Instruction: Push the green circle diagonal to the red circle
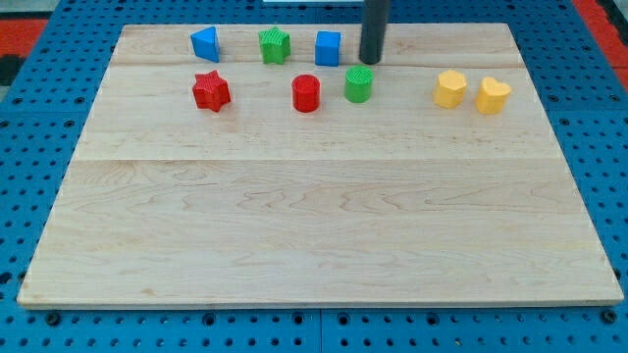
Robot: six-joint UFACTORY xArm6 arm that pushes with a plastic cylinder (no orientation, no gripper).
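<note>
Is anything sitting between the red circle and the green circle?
No. In the camera view the strip of board between the red circle and the green circle is bare wood. My tip is just above the green circle, toward the view's top.

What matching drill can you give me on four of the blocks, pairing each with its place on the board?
Blocks:
1. green circle
2. red star
3. blue cube
4. yellow heart

Places:
A. farthest toward the view's right
B. just below my tip, right of the red circle
C. left of the red circle, below the blue triangle
D. top row, between the green star and my tip

Pairs: 1-B, 2-C, 3-D, 4-A
</note>
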